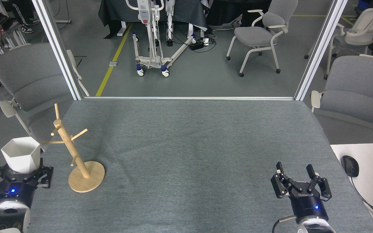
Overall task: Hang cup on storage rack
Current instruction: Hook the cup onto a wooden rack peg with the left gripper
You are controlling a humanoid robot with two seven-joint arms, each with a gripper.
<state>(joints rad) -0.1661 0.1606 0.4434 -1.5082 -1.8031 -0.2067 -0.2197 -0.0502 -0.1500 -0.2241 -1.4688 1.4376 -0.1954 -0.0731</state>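
The left gripper point(20, 166) is clamped on the white cup point(21, 154), holding it upright with its mouth up, above the tabletop's point(193, 152) left edge near the front-left corner. The cup's right rim sits just beside the tip of one peg of the wooden rack point(76, 155), which stands on its round base near that same edge. The right gripper point(297, 173) has its fingers spread and empty, near the front-right corner.
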